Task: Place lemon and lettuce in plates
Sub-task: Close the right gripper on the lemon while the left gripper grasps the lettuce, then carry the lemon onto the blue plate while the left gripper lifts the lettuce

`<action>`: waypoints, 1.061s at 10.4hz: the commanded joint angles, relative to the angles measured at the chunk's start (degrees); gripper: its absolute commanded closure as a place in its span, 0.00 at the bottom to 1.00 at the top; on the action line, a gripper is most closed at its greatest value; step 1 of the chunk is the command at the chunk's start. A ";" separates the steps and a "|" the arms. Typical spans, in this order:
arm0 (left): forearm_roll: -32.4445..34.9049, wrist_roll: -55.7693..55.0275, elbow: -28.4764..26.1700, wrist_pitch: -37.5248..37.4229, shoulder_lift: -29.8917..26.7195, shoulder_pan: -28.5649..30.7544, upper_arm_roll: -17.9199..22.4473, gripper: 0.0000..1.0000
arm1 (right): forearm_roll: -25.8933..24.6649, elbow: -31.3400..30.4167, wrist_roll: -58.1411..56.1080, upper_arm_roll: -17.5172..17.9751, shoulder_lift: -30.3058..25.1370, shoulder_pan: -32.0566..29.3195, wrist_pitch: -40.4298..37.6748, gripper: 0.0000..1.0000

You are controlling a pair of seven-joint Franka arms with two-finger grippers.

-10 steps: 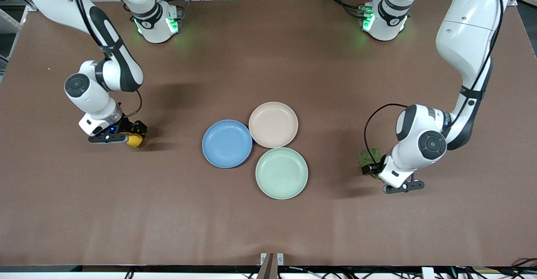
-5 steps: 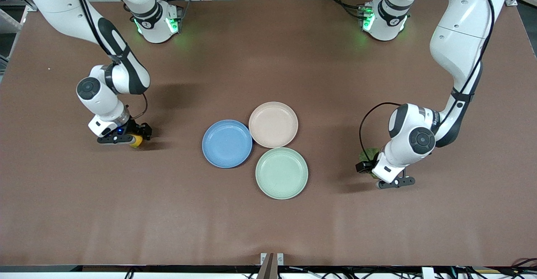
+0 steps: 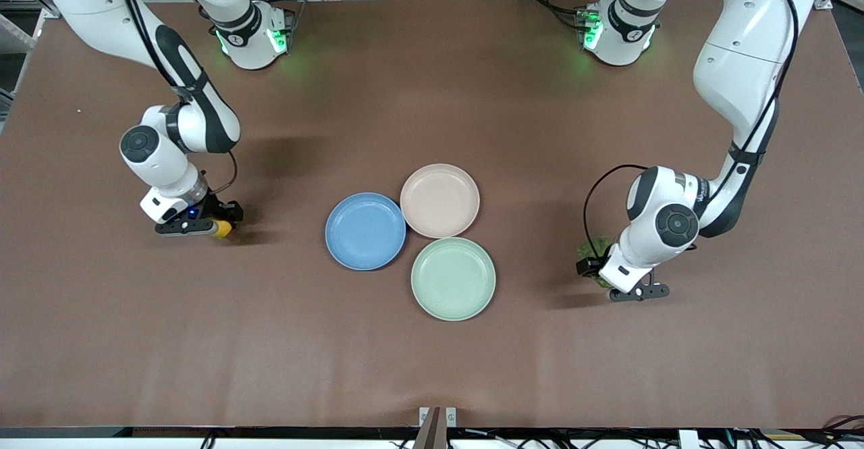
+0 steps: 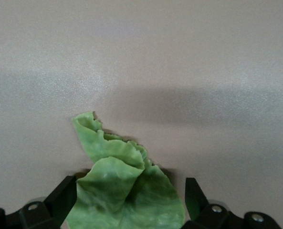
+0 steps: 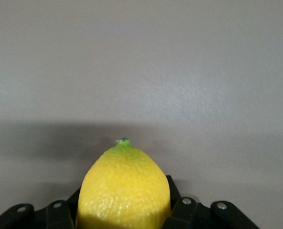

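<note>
The yellow lemon (image 3: pixel 222 228) (image 5: pixel 124 188) sits low at the table toward the right arm's end, and my right gripper (image 3: pixel 214 225) (image 5: pixel 123 202) is shut on it, fingers pressed against both its sides. The green wrinkly lettuce (image 3: pixel 590 252) (image 4: pixel 124 188) lies on the table toward the left arm's end. My left gripper (image 3: pixel 595 268) (image 4: pixel 129 193) is down around it and open, one finger (image 4: pixel 64 193) on each side of the leaf. The blue plate (image 3: pixel 365 231) and the beige-pink plate (image 3: pixel 439 200) touch at mid-table, both empty.
A pale mint-green plate (image 3: pixel 453 278) lies just nearer to the front camera than the other two, touching the beige-pink one. The brown table top (image 3: pixel 432 368) stretches bare around the plates.
My right gripper has shut on the lemon after shifting slightly toward the plates. My left gripper has settled lower over the lettuce, still open.
</note>
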 commanded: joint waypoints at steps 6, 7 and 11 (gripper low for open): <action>1.95 -2.34 -1.12 0.83 0.34 0.12 -0.17 0.00 | -0.26 11.37 15.20 10.81 -0.37 3.46 -10.05 0.98; 1.95 -2.51 -1.12 0.83 0.34 -0.22 -0.09 0.66 | -0.17 13.83 18.62 11.43 1.30 5.13 -10.05 0.98; 2.13 -3.21 -1.20 0.74 0.34 -0.32 -0.09 1.00 | -0.87 22.62 30.32 11.61 9.21 11.64 -9.96 0.97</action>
